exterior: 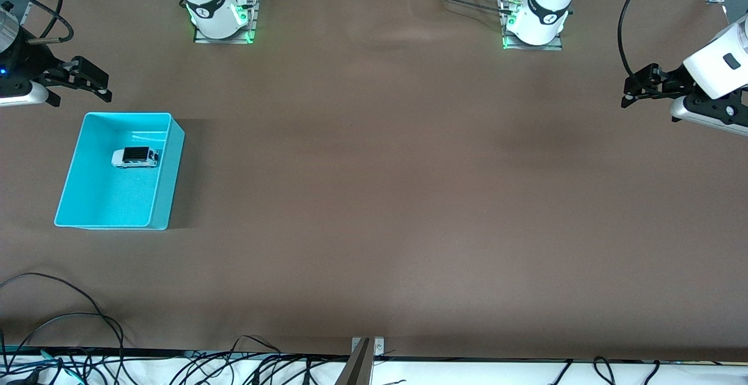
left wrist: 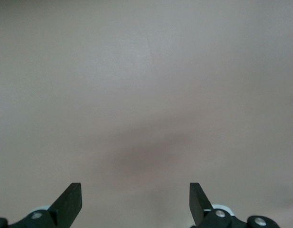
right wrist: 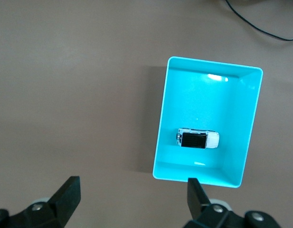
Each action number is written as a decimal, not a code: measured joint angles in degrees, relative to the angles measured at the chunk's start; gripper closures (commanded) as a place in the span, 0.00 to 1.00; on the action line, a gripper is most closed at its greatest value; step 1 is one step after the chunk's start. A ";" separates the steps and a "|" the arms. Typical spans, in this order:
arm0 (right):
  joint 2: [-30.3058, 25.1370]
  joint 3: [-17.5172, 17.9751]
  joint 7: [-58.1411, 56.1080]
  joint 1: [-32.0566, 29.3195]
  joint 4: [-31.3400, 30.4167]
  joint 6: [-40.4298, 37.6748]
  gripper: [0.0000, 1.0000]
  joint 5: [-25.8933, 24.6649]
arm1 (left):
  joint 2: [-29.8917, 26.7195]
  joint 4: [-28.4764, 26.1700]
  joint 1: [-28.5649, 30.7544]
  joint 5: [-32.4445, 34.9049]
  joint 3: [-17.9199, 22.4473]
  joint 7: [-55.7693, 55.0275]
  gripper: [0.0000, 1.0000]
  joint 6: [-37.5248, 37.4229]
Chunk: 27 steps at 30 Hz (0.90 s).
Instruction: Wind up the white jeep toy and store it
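Brown table (exterior: 374, 198): fills the front view. With the clock face laid on that view (12 = robot bases, 6 = front camera), all items sit near the rim.

Cyan bin (exterior: 165, 183): rectangular, open-topped, at approx. 9 o'clock, toward the right arm's end of the table. Also seen from above in the right wrist view (right wrist: 160, 123), long axis running away from that gripper.

Left gripper (exterior: 628, 97): at approx. 3 o'clock, up in the air over bare table at the left arm's end. Fingers spread wide, nothing betw. them; left wrist view (left wrist: 136, 202) shows only tabletop and a soft shadow betw. the two black fingertips (left wrist: 70, 199). Arm waits.

Right gripper (exterior: 105, 90): at approx. 10 o'clock, in the air over table just beside the bin's edge that lies toward the bases. Fingers apart, empty; same in the right wrist view (right wrist: 132, 197).

White jeep toy (exterior: 135, 157): smallest item, inside the bin, on its floor, on its wheels, black roof up. Lies in the bin half toward the bases, close to the wall facing table centre. Right wrist view (right wrist: 197, 139) confirms; no gripper touches it.
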 measured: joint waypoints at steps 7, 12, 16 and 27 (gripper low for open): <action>0.04 0.00 0.00 0.00 0.06 0.00 0.00 -1.94 | 0.00 0.00 0.00 0.00 0.00 0.00 0.00 0.00; 0.76 0.00 0.00 0.00 0.83 0.07 0.00 -3.12 | 0.00 0.00 0.00 0.00 0.00 0.00 0.00 0.00; 2.51 0.00 -0.01 0.00 3.04 -0.05 0.00 -3.28 | 0.00 0.00 0.00 0.00 0.00 0.00 0.00 0.00; 5.23 0.00 -0.02 0.00 5.86 -0.45 0.00 -3.33 | 0.00 0.00 0.00 0.00 0.00 0.00 0.00 0.00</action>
